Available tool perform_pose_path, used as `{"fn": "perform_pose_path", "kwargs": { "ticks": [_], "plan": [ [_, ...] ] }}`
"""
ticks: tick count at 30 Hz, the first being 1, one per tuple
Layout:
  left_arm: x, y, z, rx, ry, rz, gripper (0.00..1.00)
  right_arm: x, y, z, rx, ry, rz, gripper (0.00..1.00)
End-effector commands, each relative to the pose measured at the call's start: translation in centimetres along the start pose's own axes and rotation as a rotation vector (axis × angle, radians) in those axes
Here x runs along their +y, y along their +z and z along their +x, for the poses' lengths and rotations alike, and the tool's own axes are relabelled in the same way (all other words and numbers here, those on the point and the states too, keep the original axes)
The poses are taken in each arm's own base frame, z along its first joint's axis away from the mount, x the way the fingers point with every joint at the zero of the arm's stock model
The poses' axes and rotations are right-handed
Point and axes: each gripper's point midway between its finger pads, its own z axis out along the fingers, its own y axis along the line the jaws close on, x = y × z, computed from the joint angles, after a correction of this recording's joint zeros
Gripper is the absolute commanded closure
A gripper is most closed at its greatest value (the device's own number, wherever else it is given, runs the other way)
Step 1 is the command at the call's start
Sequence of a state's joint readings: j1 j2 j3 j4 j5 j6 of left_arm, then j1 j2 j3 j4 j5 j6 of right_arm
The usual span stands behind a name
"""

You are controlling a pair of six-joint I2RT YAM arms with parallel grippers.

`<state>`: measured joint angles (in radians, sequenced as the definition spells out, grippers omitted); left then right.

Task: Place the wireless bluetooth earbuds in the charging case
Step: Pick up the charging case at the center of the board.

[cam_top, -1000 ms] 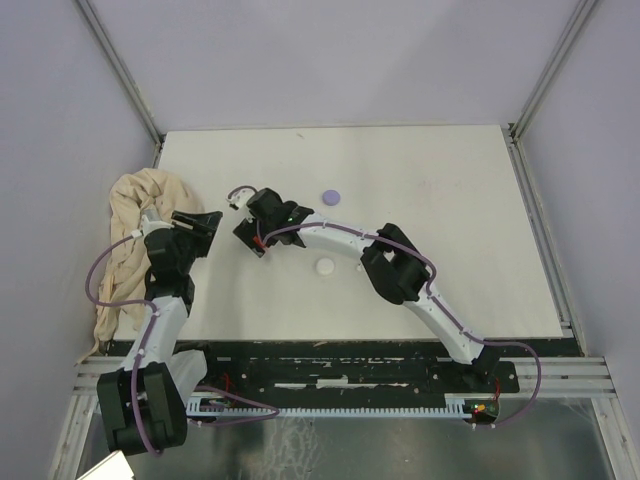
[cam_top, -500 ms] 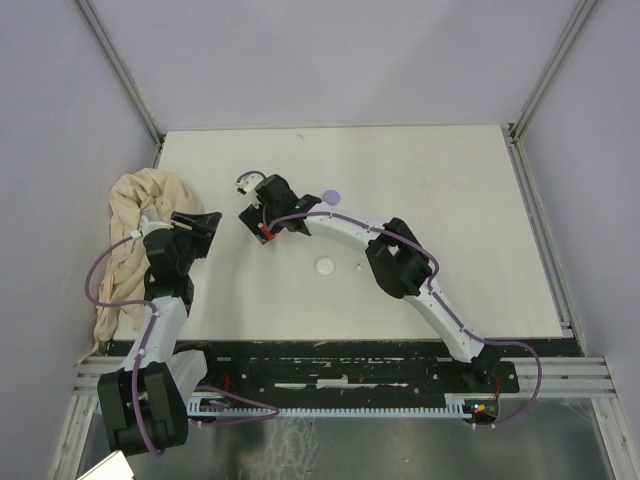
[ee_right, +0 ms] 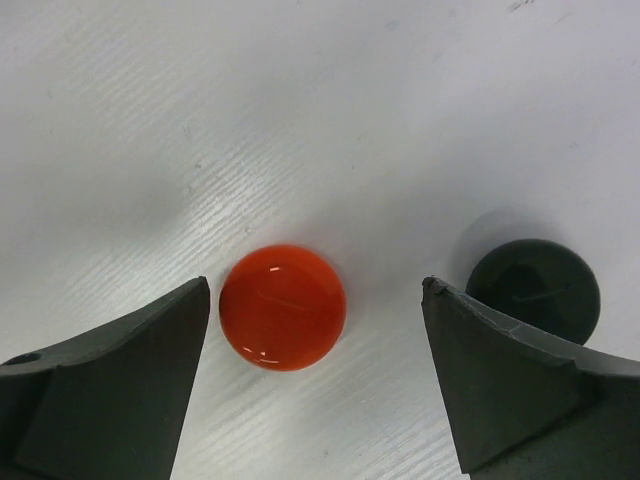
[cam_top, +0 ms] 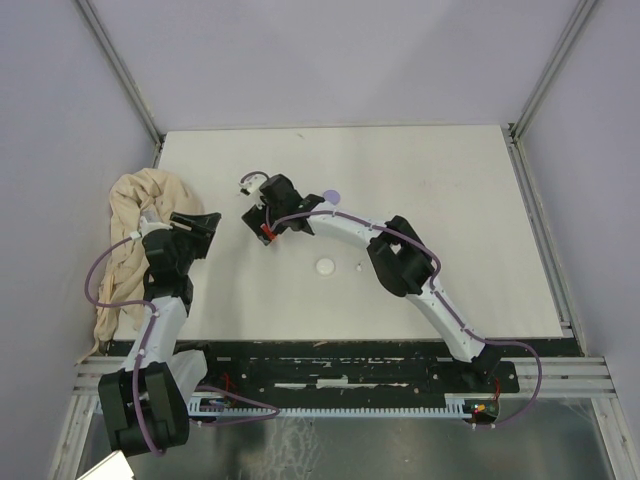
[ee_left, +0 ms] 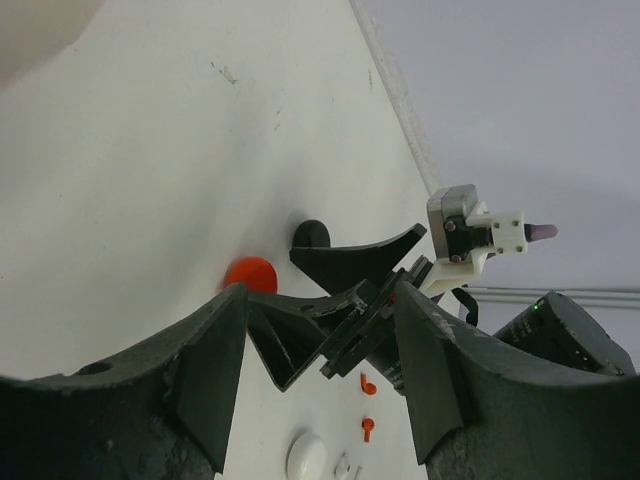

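Specks of red plastic are all that shows of the red earbuds [ee_left: 367, 385]. There are two of them, loose on the desk [cam_top: 450, 200] at about 5 o'clock from the red disc [ee_right: 283, 307] in the left wrist view, well clear of it. Neither is held.

They look very light, stiff and smooth, so a hard pinch would likely flick one away. The stem, squeezed gently across its width, seems the safest place to take hold. The rounded head would probably slip.

The red disc is most likely their charging case. It is glossy, domed and low, and would be best gripped across its rim. A black disc [ee_right: 533, 283] sits at 3 o'clock from it, near but apart.

The right pincer [ee_right: 315, 283] stands wide, holding nothing, with the red disc on the desk between its jaws and touching neither. The left pincer [ee_left: 320, 300] is about half open and also holds nothing. It hangs at 9 o'clock of the desk beside a bunched cloth [cam_top: 128, 225].

A white disc [cam_top: 325, 266] lies toward 5 o'clock from the right pincer in the top view, and a lilac disc [cam_top: 331, 198] toward 3 o'clock.

No brand, label or lettering can be read on any of these things.
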<state>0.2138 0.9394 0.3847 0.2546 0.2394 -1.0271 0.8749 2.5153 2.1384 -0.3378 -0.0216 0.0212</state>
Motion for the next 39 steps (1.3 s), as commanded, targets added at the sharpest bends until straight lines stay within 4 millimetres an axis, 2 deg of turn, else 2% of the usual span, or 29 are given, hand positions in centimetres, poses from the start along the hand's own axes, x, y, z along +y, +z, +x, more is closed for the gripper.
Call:
{"fn": "perform_pose_path", "kwargs": {
  "ticks": [1,8,17,22,25,27,29,31,32,33,34,36,39],
  "plan": [
    [-1.1,-0.4,-0.5,-0.009,0.049,0.048,0.34,0.2,-2.9,-3.0,-0.064,0.007,-0.02,0.05],
    [-1.4,-0.5,-0.3,0.003,0.05,0.059,0.34,0.5,-2.5,-1.6,-0.043,0.02,-0.033,0.09],
    [-1.1,-0.4,-0.3,0.007,0.05,0.053,0.34,0.6,-1.9,-1.0,-0.027,0.026,-0.038,0.3],
    [-1.2,-0.3,-0.2,0.014,0.048,0.056,0.34,0.6,-1.7,-0.8,-0.023,0.022,-0.041,0.38],
    [-1.2,-0.3,-0.1,0.02,0.051,0.061,0.34,0.5,-1.7,-0.7,-0.019,0.021,-0.035,0.5],
    [-1.4,-0.2,0.1,0.034,0.056,0.071,0.34,0.3,-2.1,-1.1,-0.035,0.015,-0.024,0.66],
    [-2.1,0.1,0.4,0.072,0.073,0.095,0.33,0.0,-2.9,-1.7,-0.077,0.01,-0.013,0.74],
    [-2.7,0.6,1.2,0.146,0.09,0.133,0.33,-0.4,-5.0,-3.1,-0.155,0.01,-0.004,0.77],
    [-3.1,0.8,1.8,0.19,0.093,0.159,0.33,-0.4,-5.7,-2.1,-0.166,0.013,-0.009,0.77],
    [-3.3,1.0,2.5,0.237,0.088,0.182,0.33,-0.7,-7.3,-3.7,-0.232,0.017,-0.014,0.78],
    [-3.7,1.1,3.1,0.28,0.082,0.213,0.33,-0.9,-8.4,-3.2,-0.256,0.024,-0.021,0.79],
    [-4.2,1.2,4.1,0.352,0.071,0.266,0.34,-1.3,-11.1,-4.0,-0.329,0.027,-0.041,0.8],
    [-4.9,1.3,5.0,0.398,0.082,0.304,0.34,-1.7,-14.4,-4.0,-0.371,-0.003,-0.069,0.81]
  ]
}}
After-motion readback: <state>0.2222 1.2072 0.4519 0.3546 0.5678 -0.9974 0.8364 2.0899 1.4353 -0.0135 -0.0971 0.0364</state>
